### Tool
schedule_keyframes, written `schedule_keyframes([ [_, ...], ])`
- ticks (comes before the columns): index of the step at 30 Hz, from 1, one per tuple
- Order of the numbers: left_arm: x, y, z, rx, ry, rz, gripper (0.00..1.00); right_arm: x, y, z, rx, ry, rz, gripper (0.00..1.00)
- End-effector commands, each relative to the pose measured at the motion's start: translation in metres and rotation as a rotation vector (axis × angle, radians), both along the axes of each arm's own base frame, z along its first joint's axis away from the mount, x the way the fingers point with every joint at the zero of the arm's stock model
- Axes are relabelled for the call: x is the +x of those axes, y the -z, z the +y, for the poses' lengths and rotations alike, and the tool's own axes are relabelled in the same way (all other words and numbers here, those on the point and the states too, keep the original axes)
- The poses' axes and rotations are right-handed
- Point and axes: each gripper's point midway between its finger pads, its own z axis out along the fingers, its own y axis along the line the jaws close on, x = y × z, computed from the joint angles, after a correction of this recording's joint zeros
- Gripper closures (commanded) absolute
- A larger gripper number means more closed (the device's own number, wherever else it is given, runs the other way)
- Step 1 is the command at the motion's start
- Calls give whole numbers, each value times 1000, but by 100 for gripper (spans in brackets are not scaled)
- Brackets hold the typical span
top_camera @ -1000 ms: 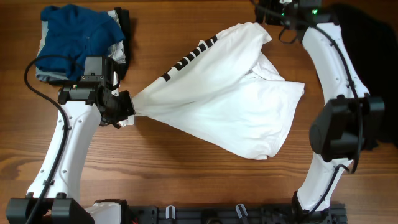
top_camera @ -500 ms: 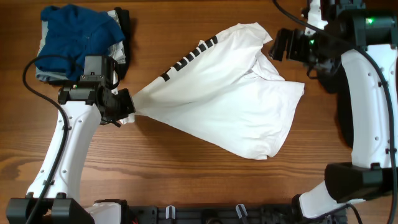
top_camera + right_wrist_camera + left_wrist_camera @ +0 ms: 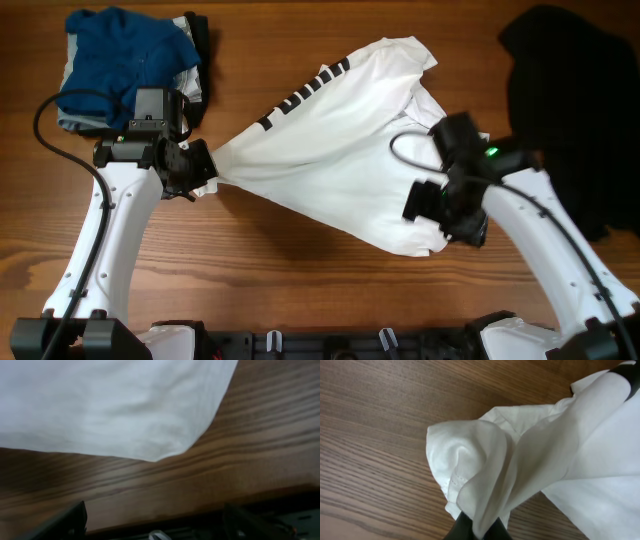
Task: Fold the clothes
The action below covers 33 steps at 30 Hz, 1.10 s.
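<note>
- The white T-shirt (image 3: pixel 340 170) lies bunched across the middle of the worktop (image 3: pixel 300 290). Its black lettering (image 3: pixel 305 95) is creased and cannot be read.
- From overhead, the right arm covers the T-shirt's right edge.
- The left gripper (image 3: pixel 477 530) is at the T-shirt's left tip, jaws clamped on a gathered fold, and only their tips show.
- The right gripper (image 3: pixel 155 512), blurred, hangs over the T-shirt's lower right corner, jaws spread wide and empty.
- A blue garment (image 3: pixel 125 55) lies up-left of the T-shirt. A black garment (image 3: pixel 560 110) lies to its right, cut off by the frame.
</note>
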Motion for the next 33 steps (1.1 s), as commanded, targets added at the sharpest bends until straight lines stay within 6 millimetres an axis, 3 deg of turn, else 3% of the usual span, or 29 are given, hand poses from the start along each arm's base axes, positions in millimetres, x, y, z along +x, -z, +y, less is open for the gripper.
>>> schedule_keyframes([
  [1,3,-9,4,5,-23,-31,96,-14,35,-1,-20,79,25,16],
  [9,3,-9,4,5,-23,-30,96,-19,88,-2,-3,147,-27,34],
  [13,3,-9,4,5,-23,-31,96,-18,93,-4,-6,154,-41,45],
  [15,3,-9,4,5,-23,-31,96,-18,93,-4,-5,151,-42,69],
  [16,3,-9,4,5,-23,-31,96,-17,92,-4,-7,149,-40,84],
  [18,3,-9,4,5,-23,-31,96,-13,82,-14,-45,160,-40,96],
  [24,3,-9,4,5,-23,-30,96,8,38,-28,-44,71,-46,96],
  [29,2,-8,4,5,-23,-26,96,-1,-6,-30,8,-13,28,96],
  [33,2,-8,4,5,-23,-26,96,11,-10,-37,16,-31,-12,96],
])
